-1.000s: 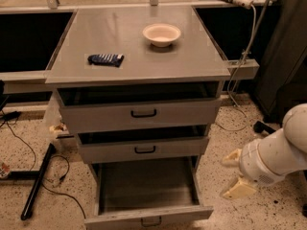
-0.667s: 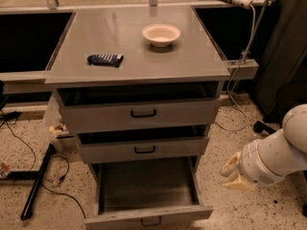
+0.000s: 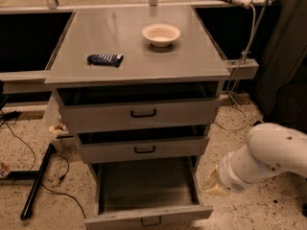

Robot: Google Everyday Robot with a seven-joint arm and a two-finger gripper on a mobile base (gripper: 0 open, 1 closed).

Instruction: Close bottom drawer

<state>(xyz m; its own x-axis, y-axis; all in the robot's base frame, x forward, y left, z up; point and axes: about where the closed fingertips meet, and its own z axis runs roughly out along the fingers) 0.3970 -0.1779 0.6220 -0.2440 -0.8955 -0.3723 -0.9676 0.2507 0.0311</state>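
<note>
The bottom drawer (image 3: 147, 217) is the lowest of three grey drawers and is pulled far out. Its long shallow tray (image 3: 146, 183) is bare, and its small dark handle sits at the frame's lower edge. My gripper (image 3: 212, 182) is tan, on the end of a white arm (image 3: 268, 157). It hangs low, just right of the drawer's right side wall and close to it. I cannot tell whether it touches the wall.
The top drawer (image 3: 144, 112) and middle drawer (image 3: 143, 149) each stand slightly open. On the cabinet top (image 3: 192, 61) are a pink bowl (image 3: 161, 34) and a dark blue packet (image 3: 105, 59). A black stand leg (image 3: 36, 182) and cables lie on the floor at left.
My arm has swung left and the gripper has come in from the right to sit beside the bottom drawer's right wall. The drawer has not moved.
</note>
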